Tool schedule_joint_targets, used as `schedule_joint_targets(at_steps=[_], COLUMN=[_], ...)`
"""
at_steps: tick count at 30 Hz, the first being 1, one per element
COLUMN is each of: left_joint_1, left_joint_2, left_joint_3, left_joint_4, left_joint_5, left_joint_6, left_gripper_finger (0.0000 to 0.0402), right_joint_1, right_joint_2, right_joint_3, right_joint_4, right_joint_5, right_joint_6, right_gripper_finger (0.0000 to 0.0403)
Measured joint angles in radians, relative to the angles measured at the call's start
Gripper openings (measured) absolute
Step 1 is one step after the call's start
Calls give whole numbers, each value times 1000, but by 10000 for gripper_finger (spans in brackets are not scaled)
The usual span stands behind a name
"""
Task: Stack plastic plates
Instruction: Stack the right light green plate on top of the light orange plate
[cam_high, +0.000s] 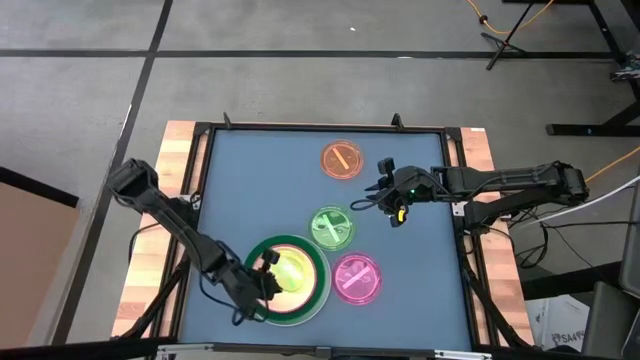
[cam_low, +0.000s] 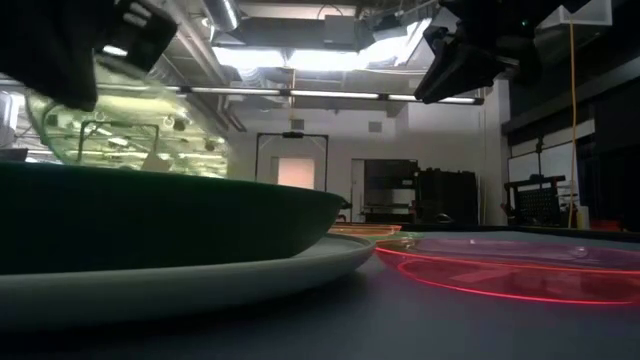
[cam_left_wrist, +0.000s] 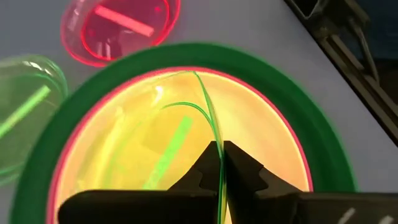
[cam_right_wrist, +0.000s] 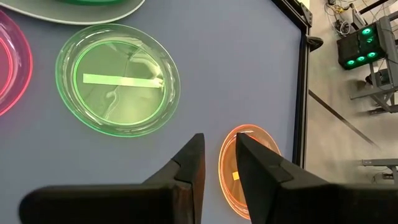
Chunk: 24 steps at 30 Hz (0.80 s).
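Left gripper (cam_high: 266, 272), lower left of the high view, pinches the rim of a small translucent green plastic plate (cam_left_wrist: 186, 118), tilted above the dark green-and-white plate stack (cam_high: 318, 268). Early release probably lands it crooked. Right gripper (cam_high: 384, 192) hovers centre-right, fingers slightly parted, empty.

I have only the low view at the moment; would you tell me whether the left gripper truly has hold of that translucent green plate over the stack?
Observer: Yes. The left wrist view shows the left gripper with its jaws shut on the rim of the held green plate.
Operator: Thank you. What lies under it?
Observer: The dark green plate, with a pink-rimmed plate nested inside.
Operator: And the right gripper?
Observer: The right gripper is empty, jaws open, above the table between the orange plate and a second green plate.
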<state>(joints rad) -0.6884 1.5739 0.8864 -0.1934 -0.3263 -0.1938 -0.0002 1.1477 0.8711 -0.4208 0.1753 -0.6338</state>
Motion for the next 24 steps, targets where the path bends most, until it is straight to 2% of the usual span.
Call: schedule_joint_targets(at_steps=[5,13,24], left_joint_1=[0,1,1], left_joint_2=[25,31,31], left_joint_3=[0,0,0], left_joint_4=[0,-2,0], left_joint_5=[1,4,4], left_joint_6=[-73,-196,-215], left_gripper_finger=[15,59,97], right_joint_1=[0,0,0], right_joint_2=[0,0,0], right_joint_3=[0,0,0], right_joint_4=[0,0,0], right_joint_5=[0,0,0], right_joint_6=[0,0,0], right_gripper_finger=[83,83,83])
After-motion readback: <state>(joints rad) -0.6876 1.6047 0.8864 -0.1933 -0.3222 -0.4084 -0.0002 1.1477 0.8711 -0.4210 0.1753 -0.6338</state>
